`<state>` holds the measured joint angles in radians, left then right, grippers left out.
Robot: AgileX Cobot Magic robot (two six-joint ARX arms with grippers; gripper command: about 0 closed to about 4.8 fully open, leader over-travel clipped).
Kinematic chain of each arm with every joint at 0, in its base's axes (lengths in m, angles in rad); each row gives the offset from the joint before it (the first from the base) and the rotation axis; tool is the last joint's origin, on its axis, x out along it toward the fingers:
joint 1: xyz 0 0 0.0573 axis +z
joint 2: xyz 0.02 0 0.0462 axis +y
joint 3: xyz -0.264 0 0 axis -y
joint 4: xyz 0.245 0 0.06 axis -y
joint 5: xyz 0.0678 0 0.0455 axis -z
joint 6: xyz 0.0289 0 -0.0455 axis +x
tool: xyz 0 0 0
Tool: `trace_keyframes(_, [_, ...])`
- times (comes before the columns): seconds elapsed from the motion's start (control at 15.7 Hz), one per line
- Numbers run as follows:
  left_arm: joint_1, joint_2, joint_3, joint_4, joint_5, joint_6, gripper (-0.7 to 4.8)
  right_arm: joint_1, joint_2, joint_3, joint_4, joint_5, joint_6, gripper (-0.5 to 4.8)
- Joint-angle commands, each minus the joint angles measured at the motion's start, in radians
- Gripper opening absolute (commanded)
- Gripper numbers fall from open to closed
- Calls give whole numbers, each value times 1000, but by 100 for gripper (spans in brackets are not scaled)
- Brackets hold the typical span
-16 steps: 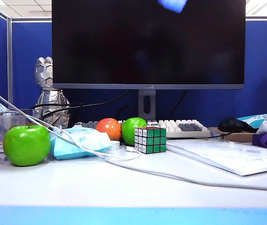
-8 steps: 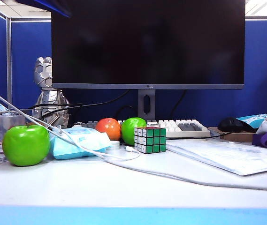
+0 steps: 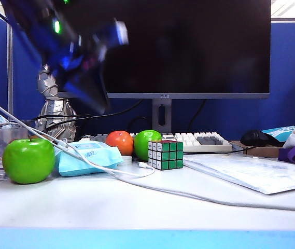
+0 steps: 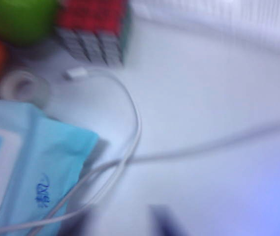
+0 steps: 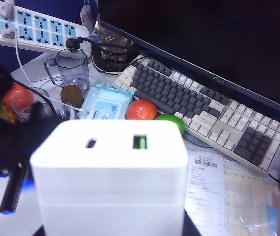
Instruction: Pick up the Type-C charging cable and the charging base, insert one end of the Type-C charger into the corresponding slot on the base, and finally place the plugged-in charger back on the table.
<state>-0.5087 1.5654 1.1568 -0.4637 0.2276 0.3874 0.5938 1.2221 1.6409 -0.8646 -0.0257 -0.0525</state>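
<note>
The charging base [image 5: 110, 172], a white glossy box showing two slots on its face, fills the right wrist view. My right gripper [image 5: 115, 231] is shut on it, with dark fingers [image 5: 191, 228] at its lower corners. The Type-C charging cable [image 3: 137, 171] loops thin and white on the table [image 3: 137, 207]. Its plug [image 4: 76, 73] lies beside the Rubik's cube [image 3: 166, 154]. My left gripper [image 3: 93, 96] hangs blurred above the pale blue packet [image 3: 87, 155]. In the left wrist view two smeared dark fingers show at the bottom edge.
A green apple [image 3: 29, 160] sits at the left. An orange [image 3: 120, 142] and a second green apple [image 3: 144, 141] sit behind the cube. A thicker white cable [image 3: 199, 197], a paper sheet [image 3: 251, 174], keyboard [image 3: 201, 141], mouse [image 3: 256, 137] and monitor [image 3: 163, 46] are around.
My left arm has swung down into the exterior view from the top left, toward the packet and cable. The things on the table have not moved.
</note>
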Motion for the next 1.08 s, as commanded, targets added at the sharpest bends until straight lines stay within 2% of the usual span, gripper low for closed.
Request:
trace_keyframes(0.06, [-1,66,3,-12,-34,215,247,0,-6,6,32,-3,0,-6])
trace_keyframes(0.13, [-1,107,3,-10,-101,299,253,0,-6,6,31,-3,0,-5])
trace_keyframes(0.19, [0,121,4,-8,-115,312,277,0,-6,6,32,-3,0,-5])
trace_keyframes(0.25, [0,145,3,-7,-121,325,350,0,-6,6,32,-3,0,-5])
trace_keyframes(0.32, [0,175,3,-2,-119,338,387,0,-6,6,32,-3,0,-6])
trace_keyframes(0.7, [0,269,3,109,-167,334,365,0,-6,6,32,-29,0,-5])
trace_keyframes(0.76, [0,278,3,109,-168,333,319,0,-6,6,32,-29,0,-6])
trace_keyframes(0.89, [0,285,3,103,-167,282,48,0,-6,6,32,-29,0,-5])
trace_keyframes(0.95, [0,283,4,100,-167,259,-6,0,-6,6,32,-29,0,-6])
trace_keyframes(1.08, [-1,271,4,95,-167,239,-6,0,-6,6,35,-29,-1,-6])
